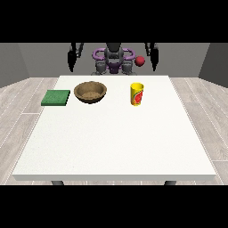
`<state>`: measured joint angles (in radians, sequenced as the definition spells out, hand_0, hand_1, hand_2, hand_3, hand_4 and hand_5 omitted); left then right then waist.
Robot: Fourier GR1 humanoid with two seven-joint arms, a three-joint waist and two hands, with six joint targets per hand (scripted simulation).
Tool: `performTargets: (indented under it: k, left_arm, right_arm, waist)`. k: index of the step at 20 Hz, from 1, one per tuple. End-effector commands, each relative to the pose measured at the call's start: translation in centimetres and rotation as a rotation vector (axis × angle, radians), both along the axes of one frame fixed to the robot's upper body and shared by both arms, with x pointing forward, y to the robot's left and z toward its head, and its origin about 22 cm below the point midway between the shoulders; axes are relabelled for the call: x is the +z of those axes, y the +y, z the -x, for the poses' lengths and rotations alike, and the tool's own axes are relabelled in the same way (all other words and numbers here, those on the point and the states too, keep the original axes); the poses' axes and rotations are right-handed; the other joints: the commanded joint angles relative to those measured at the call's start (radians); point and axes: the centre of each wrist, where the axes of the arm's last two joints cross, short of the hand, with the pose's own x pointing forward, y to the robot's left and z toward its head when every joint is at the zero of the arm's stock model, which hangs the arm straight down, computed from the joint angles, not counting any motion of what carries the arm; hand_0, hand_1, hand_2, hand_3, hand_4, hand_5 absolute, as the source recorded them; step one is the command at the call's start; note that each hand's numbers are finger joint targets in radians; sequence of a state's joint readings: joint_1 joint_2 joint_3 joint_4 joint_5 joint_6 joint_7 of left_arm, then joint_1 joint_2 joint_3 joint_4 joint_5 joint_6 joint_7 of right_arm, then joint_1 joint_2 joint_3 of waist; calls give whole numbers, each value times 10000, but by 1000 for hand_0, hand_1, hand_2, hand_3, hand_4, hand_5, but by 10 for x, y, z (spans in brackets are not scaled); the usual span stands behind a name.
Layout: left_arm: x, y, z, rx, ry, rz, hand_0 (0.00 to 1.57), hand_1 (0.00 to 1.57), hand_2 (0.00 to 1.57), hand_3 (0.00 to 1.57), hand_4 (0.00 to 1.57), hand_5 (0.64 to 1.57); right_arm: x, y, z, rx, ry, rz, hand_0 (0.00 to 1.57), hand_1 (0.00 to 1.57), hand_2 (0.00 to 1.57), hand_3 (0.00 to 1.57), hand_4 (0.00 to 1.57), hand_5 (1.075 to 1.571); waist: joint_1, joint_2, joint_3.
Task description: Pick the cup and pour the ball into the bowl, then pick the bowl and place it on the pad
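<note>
The robot hand at the view's right (154, 57) hangs raised beside the torso, well behind the tabletop's far edge, and the robot hand at the view's left (71, 57) mirrors it; both hold nothing, but whether their fingers lie straight or curled I cannot tell. A small glossy red ball (140, 61) shows in the air near the hand at the view's right, above and behind the cup, not inside it; so the pour has not begun, and judging from this, every step is left to do. Just forward of the ball stands the yellow cylindrical cup with a red mark on its side (136, 94), upright and smooth-walled; well apart toward the view's left sits the round brown bowl (90, 92), shallow, with a wood-like grain; beside it lies the flat green square pad (56, 97), matte, apart from the bowl; all rest on the wide white tabletop (116, 142), plain and faintly speckled.
</note>
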<state>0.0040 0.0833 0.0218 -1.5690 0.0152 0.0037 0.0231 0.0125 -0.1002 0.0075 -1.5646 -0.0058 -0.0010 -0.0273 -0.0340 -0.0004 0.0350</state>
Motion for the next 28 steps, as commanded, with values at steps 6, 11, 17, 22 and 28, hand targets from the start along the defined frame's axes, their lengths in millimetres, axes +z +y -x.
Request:
performTargets:
  k: [6, 11, 17, 22, 28]
  left_arm:
    - [39, 8, -5, -187, -464, -518, 0, 0, 0, 0, 0, 1535]
    - [72, -28, -14, -888, -19, 2898, 0, 0, 0, 0, 0, 1535]
    - [82, -25, 5, -1252, 261, 3030, 0, 0, 0, 0, 0, 1536]
    - [103, -33, -26, -1474, -2117, 2432, 0, 0, 0, 0, 0, 1517]
    - [142, -4, -65, -834, -4346, 1614, 0, 0, 0, 0, 0, 1509]
  right_arm:
    - [33, -11, -3, 117, -142, 500, 0, 0, 0, 305, 1058, 1571]
    - [81, 88, -14, 1152, 214, -1675, 0, 0, 0, 0, 829, 1571]
    - [90, 149, 14, 857, 1292, -2058, 0, 0, 0, 0, 574, 1571]
    - [145, 166, -21, 1693, -1465, -789, 0, 0, 0, 0, 198, 1570]
    - [156, 144, -26, 2096, -3016, -1114, 0, 0, 0, 0, 0, 1570]
  waist:
    - [-94, -2830, -290]
    - [558, -5038, -383]
    - [679, -4323, -358]
    - [37, -1575, -363]
    - [-882, 908, -351]
